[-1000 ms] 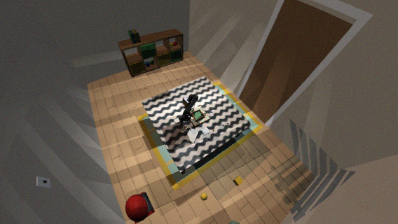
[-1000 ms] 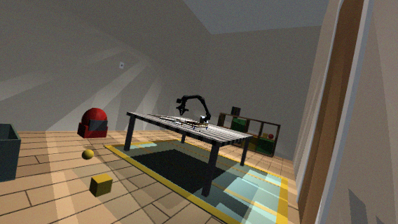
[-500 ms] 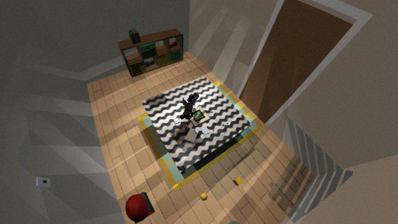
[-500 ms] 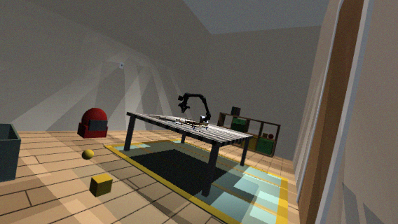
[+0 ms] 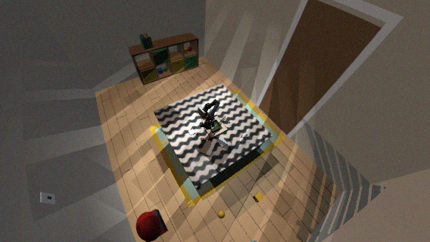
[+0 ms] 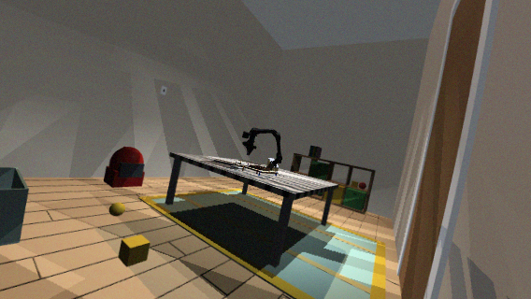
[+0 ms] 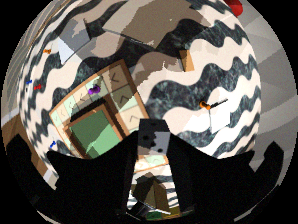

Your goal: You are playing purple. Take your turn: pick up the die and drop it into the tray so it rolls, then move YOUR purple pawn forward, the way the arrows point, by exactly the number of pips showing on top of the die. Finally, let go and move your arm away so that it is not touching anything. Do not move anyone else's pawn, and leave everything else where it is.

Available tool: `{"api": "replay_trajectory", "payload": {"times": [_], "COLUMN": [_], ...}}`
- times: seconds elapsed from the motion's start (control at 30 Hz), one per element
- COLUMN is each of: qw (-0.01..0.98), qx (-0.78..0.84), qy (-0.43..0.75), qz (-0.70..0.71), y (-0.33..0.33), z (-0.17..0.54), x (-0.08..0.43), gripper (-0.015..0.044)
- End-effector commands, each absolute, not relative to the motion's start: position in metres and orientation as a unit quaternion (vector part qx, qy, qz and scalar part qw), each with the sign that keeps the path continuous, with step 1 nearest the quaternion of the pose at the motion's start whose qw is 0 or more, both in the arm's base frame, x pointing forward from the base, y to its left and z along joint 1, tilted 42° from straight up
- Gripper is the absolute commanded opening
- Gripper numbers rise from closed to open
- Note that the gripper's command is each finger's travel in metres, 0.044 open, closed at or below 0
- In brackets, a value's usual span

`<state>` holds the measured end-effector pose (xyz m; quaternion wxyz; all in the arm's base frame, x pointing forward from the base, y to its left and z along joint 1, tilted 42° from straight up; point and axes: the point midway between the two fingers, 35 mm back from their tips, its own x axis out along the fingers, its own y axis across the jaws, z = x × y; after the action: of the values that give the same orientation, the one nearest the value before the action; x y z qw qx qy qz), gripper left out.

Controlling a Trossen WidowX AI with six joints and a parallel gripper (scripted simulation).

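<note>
Die [image 7: 153, 141] in claw [image 7: 154, 156], above tray [image 7: 93, 132]

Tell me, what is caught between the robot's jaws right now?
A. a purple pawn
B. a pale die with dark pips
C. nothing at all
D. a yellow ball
B: in the wrist view a pale die with dark pips sits pinched between the two dark fingers, up above the wavy striped table beside the green tray.
</note>
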<state>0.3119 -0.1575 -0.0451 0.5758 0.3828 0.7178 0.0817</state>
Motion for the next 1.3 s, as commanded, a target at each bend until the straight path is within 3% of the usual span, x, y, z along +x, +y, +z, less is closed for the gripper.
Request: {"api": "replay_trajectory", "payload": {"times": [0.0,1.27], "qw": [0.558,0.289], "qx": [0.412,0.628], "qy": [0.719,0.663], "qz": [0.048,-0.287], "y": [-0.145,-0.018], "z": [-0.036,0.026], "x": [0.313,0.275], "gripper": [0.0000,0.0000]}}
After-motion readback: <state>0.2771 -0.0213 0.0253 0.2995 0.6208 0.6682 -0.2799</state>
